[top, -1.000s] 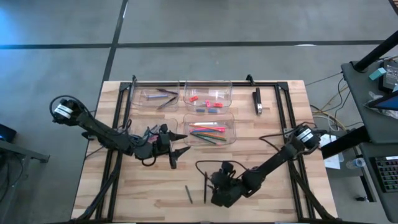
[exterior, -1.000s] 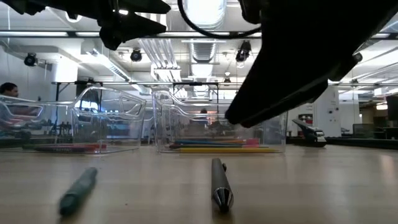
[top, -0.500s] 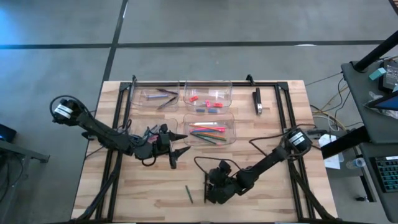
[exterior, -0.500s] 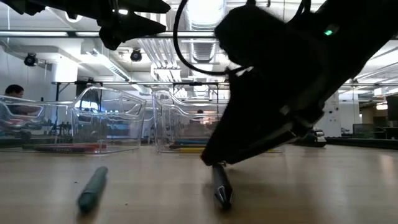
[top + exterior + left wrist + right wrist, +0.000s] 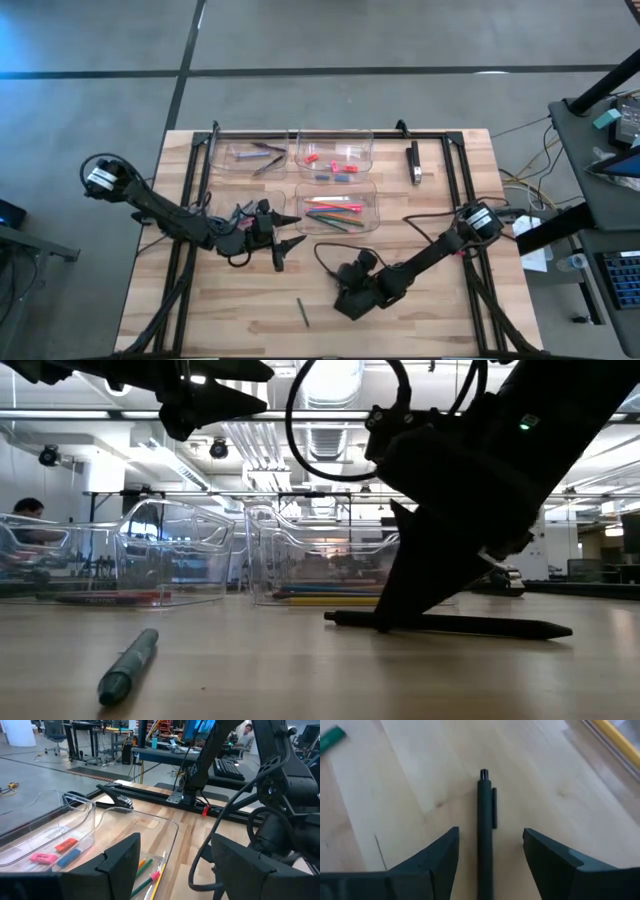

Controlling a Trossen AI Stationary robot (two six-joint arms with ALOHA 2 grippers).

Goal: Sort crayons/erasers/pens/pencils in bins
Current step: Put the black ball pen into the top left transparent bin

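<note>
A black pen [image 5: 485, 825] lies flat on the table near the front edge, crosswise in the low view [image 5: 470, 625]; in the high view my right arm hides it. My right gripper [image 5: 490, 832] is open and low over the table [image 5: 342, 298]. Its fingers stand on either side of the pen and along it, with a gap on each side. A short green stick [image 5: 301, 312] lies to its left, also in the low view [image 5: 128, 665]. My left gripper [image 5: 288, 248] is open and empty above the table beside the bin of pencils [image 5: 338, 208].
Four clear bins stand in the middle and far part of the table: one with pens [image 5: 255, 155], one with erasers [image 5: 335, 160], the pencil bin, and one [image 5: 170, 555] partly under my left arm. A black-and-silver bar [image 5: 414, 162] lies on the table to the right of the bins. Bare wood lies at the front left.
My right gripper has come down low over the pen and turned, shifting a little toward the far edge. The pen has turned about on the table: it lay pointing toward the near edge and now lies crosswise, between the open fingers.
</note>
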